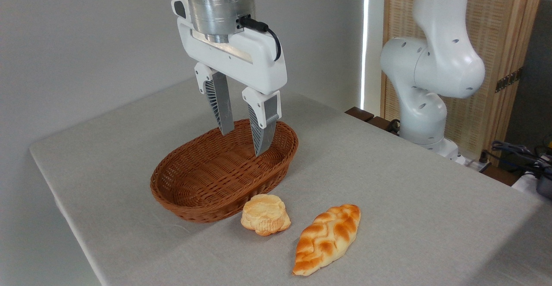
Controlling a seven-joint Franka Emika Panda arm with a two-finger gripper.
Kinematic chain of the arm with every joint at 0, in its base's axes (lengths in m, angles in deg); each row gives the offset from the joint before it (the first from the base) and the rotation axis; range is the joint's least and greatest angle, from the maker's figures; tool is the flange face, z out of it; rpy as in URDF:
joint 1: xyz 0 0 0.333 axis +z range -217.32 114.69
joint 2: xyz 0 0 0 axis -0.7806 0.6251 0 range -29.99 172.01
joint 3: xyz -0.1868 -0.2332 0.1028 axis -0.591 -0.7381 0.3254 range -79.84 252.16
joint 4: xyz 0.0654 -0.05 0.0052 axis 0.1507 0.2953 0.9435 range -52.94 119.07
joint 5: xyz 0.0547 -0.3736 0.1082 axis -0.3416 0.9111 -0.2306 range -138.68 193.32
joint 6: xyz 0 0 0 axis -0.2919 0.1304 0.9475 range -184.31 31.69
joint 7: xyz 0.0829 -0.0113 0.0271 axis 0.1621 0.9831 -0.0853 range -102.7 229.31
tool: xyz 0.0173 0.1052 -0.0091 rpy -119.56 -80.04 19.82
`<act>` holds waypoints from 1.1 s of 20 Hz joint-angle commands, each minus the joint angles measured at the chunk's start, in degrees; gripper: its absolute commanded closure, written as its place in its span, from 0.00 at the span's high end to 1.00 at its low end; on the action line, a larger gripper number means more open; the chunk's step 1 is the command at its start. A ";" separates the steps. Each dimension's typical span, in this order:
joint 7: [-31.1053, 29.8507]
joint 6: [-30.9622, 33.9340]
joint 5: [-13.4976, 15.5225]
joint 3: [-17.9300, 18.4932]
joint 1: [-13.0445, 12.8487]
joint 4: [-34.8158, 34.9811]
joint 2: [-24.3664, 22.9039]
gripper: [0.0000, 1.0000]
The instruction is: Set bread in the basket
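Observation:
The bread (265,219), a small round pale-golden bun, lies on the grey tablecloth just in front of the basket's near rim. The oval brown wicker basket (189,199) sits at the table's middle and holds nothing. My gripper (245,141) hangs open high over the table, its fingertips well above the basket's rim, nothing between the fingers. It is high above the bun and close to over it.
A longer orange-brown braided loaf (327,238) lies to the right of the bun. The arm's white base (424,105) stands at the table's far right edge, with cables (517,152) beyond it. The table edge (64,217) runs down the left.

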 commanded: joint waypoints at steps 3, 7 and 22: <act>1.17 1.50 1.16 0.45 0.06 -0.73 -0.16 1.00; 1.17 1.93 1.16 0.45 0.06 -0.73 -0.16 1.00; 10.46 0.80 0.19 0.27 -0.29 1.38 2.47 1.00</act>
